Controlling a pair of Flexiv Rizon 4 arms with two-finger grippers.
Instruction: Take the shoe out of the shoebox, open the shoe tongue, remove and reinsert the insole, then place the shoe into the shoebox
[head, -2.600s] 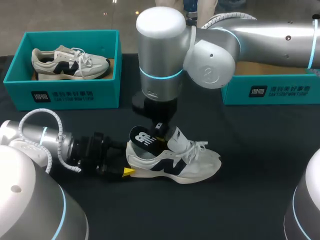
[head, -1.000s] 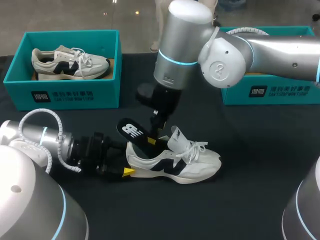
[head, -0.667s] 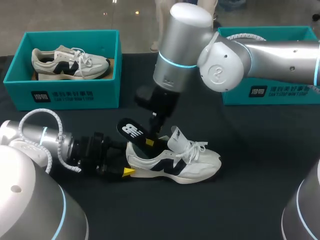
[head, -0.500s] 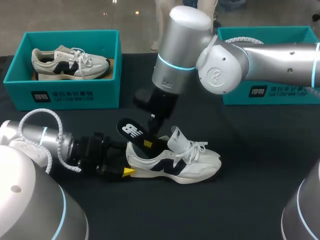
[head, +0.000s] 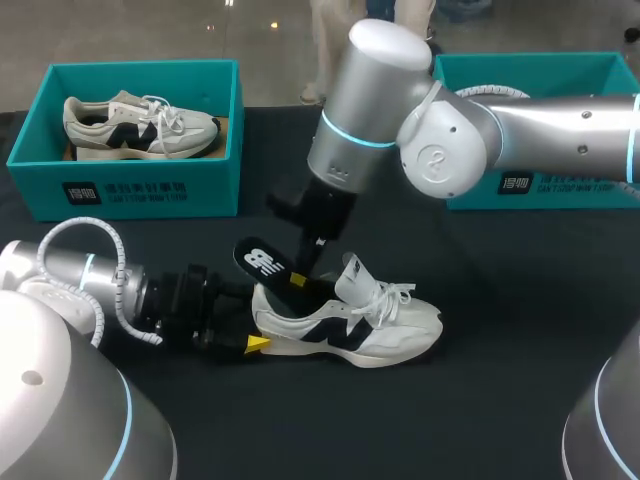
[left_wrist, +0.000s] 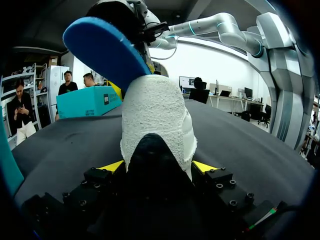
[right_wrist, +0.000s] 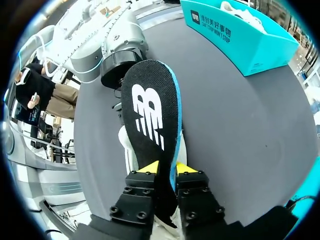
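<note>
Left gripper (left_wrist: 159, 167) is clamped on the heel of the shoe (head: 350, 320), mid-table (head: 500, 300). Right gripper (right_wrist: 166, 169) pinches the black insole (right_wrist: 150, 115) tight, slanting up out of the shoe toward 10 o'clock.

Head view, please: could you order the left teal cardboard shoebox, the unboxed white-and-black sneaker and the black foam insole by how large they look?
1. Left teal cardboard shoebox
2. Unboxed white-and-black sneaker
3. Black foam insole, partly hidden in the sneaker
</note>
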